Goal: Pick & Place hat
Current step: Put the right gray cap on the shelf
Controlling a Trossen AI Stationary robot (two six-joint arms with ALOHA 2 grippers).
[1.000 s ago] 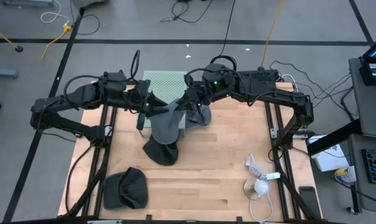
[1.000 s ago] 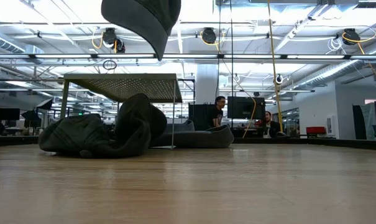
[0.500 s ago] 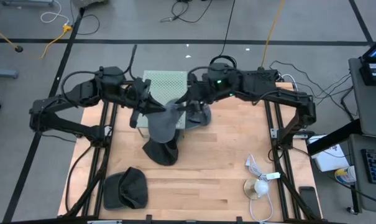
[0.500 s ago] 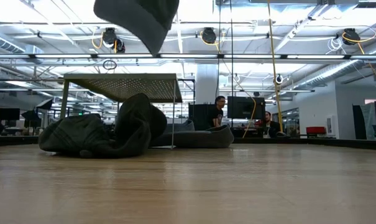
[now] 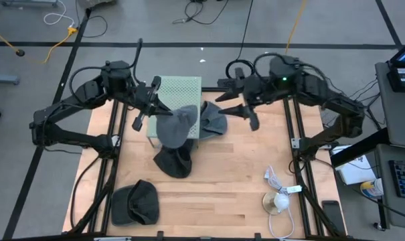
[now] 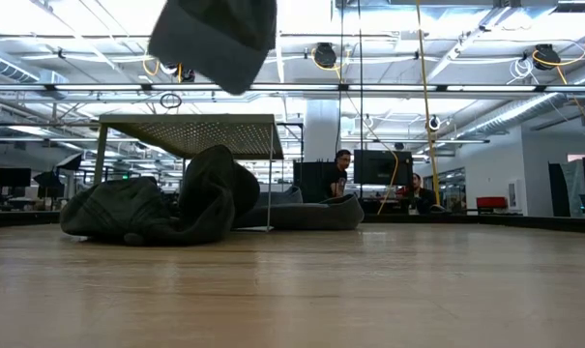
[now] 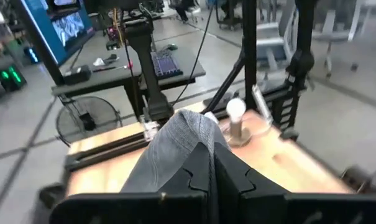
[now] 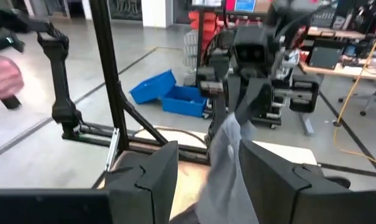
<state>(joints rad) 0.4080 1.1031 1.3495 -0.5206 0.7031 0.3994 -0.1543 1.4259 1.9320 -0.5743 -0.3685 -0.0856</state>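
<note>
A grey hat (image 5: 178, 127) hangs in the air over the near edge of the green perforated stand (image 5: 180, 89); the low view shows the hat high up (image 6: 215, 39). My left gripper (image 5: 162, 110) is shut on it. My right gripper (image 5: 234, 100) stands open to the hat's right, apart from it, with the hat (image 8: 228, 158) farther off beyond its fingers. A dark hat (image 5: 174, 163) lies on the table below the held one. Another dark hat (image 5: 214, 122) lies beside the stand, and a third (image 5: 136, 202) lies near the front left. My left gripper pinches a bunched fold at the hat's upper end (image 7: 191, 134) between its two shut fingers. The fingers come slanting from the table's left. The hat hangs slack below them, clear of the table and the stand.
A white cable with a small white object (image 5: 280, 195) and a round disc (image 5: 272, 205) lie at the front right, with a dark phone (image 5: 331, 209) by the edge. People (image 6: 342, 172) sit in the room beyond the table. Bare wood shows at the table's centre right.
My right gripper has opened, let go of the grey hat and drawn back toward the table's right and far edge. My left gripper has shut on the hat and moved slightly up and far. The hat now hangs from the left gripper alone and has swung.
</note>
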